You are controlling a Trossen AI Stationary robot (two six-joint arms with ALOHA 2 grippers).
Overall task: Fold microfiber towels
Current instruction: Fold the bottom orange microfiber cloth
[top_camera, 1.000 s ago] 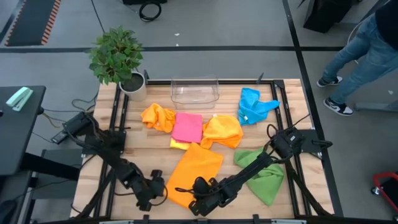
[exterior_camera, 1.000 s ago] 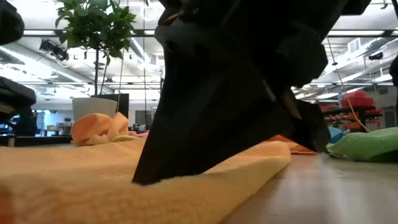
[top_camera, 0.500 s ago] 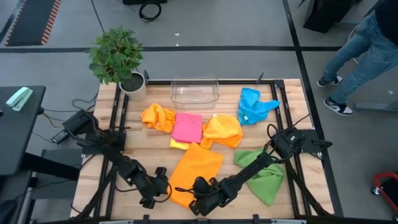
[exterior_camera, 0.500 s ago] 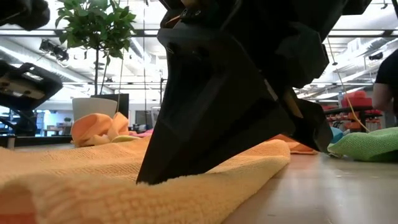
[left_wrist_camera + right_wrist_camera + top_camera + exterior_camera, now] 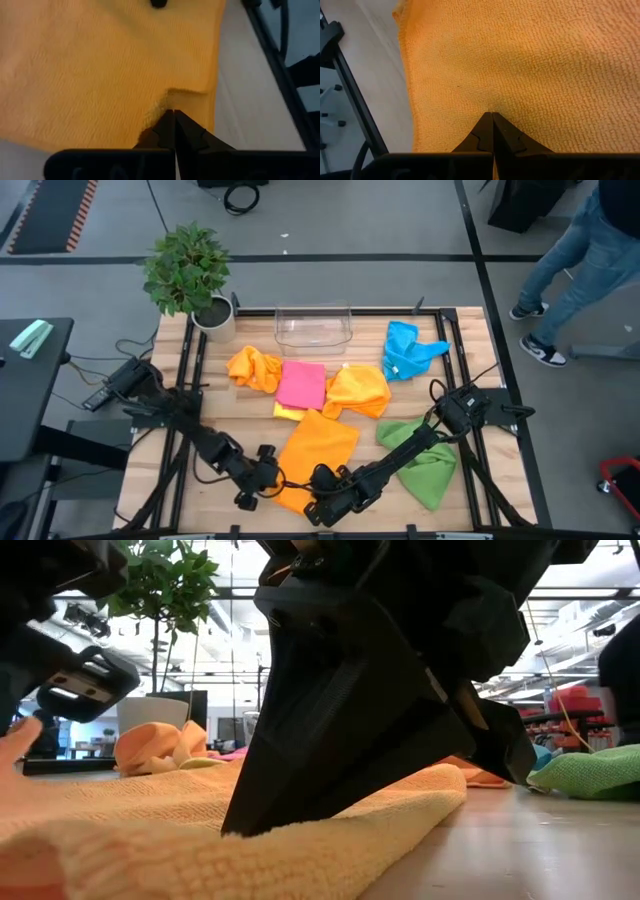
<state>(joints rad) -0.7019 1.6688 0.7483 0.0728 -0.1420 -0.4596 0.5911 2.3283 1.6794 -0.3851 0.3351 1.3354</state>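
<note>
An orange towel (image 5: 318,448) lies spread on the table's near middle. My left gripper (image 5: 268,472) is shut on its near left part. My right gripper (image 5: 318,482) stands shut on the same towel close beside it, near the near edge. Farther back lie a crumpled orange towel (image 5: 255,367), a pink towel (image 5: 301,384) resting on a yellow one (image 5: 287,412), and another orange towel (image 5: 358,392). A blue towel (image 5: 408,348) and a green towel (image 5: 428,462) lie at the right. My left gripper pinches the orange towel's near left corner (image 5: 183,96) between its two shut fingers, slanting down from the table's left. A small flap of cloth stands up at the fingertips; the rest lies on the table. My right gripper presses its shut fingertips (image 5: 492,120) down on the towel's flat top (image 5: 492,102), a little in from its edge (image 5: 409,90). It slants down from the table's right. The cloth lies flat on the table under it.
A clear plastic bin (image 5: 313,326) stands at the far middle and a potted plant (image 5: 190,275) at the far left corner. A person (image 5: 585,255) stands on the floor beyond the table's right side. Bare wood (image 5: 215,410) shows at the left.
My left gripper has moved toward the table's right edge, toward my right gripper, drawing the orange towel's near left corner inward. That part of the cloth has bunched up, while the part under my right gripper has stayed put.
</note>
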